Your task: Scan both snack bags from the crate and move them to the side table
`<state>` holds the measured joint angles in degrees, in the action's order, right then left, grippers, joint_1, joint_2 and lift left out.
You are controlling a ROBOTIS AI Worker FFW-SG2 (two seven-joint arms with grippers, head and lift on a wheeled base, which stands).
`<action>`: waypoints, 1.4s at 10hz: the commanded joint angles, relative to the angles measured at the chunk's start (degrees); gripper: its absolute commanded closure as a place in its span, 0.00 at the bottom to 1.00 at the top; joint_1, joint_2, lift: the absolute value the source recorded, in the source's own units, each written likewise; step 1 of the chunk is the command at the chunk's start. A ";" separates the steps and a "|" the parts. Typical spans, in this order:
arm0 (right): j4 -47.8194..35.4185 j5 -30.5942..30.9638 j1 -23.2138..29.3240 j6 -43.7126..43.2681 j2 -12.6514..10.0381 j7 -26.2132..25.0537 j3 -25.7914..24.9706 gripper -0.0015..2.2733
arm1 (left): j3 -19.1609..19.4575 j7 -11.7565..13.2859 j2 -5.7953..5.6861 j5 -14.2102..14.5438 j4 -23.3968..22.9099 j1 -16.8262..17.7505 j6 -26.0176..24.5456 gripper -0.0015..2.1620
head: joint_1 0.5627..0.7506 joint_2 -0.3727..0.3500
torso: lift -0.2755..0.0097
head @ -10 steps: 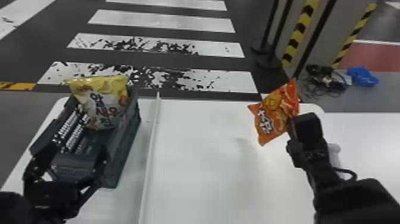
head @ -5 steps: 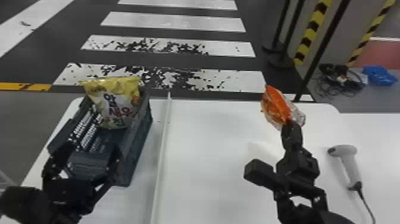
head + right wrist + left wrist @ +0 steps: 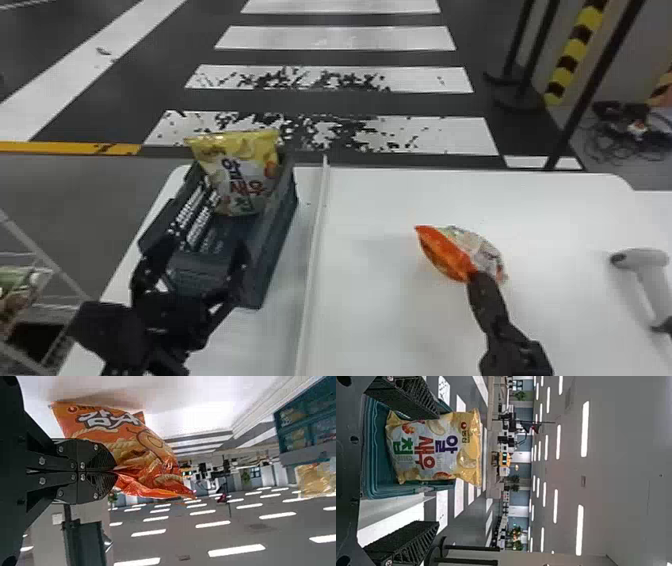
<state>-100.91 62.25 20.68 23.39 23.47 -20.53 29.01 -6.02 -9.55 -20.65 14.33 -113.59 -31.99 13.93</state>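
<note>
One dark crate: yellow snack bag upright in far end. Left gripper, spread wide, at near end. Right gripper: pinching orange snack bag, apparently above white worktop.

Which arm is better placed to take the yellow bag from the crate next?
Left, I'd judge: the left gripper stands open by the crate, facing the yellow bag, while the right gripper is shut on the orange bag.
</note>
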 commanded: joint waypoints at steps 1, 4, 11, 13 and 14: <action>-0.51 -0.73 2.26 -5.85 1.40 1.73 -0.01 0.99 | -0.04 0.06 -0.09 0.00 -0.05 0.00 0.00 0.02 | 0.70 0.63 | 0.62; -2.01 -3.45 5.16 -9.72 3.07 4.71 -0.27 0.55 | -0.04 -0.03 -0.35 0.18 -0.05 -0.09 0.00 0.02 | 0.70 0.71 | 0.62; -14.49 -20.50 11.40 -10.42 4.04 15.88 -15.56 0.02 | -0.13 -0.03 -0.62 0.35 0.12 0.00 0.00 0.02 | 0.70 0.63 | 0.62; -19.23 -36.15 11.49 -14.47 1.93 20.89 -24.27 0.03 | -0.22 -0.03 -0.53 0.35 0.12 0.00 0.00 0.02 | 0.70 0.56 | 0.62; -20.29 -43.97 10.61 -15.17 0.26 23.08 -27.78 0.03 | -0.13 -0.03 -0.53 0.35 0.21 -0.09 0.17 0.02 | 0.70 0.55 | 0.62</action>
<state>-120.48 22.58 31.70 8.78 24.60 2.59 3.27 -6.19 -9.58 -21.19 14.68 -113.42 -32.00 14.02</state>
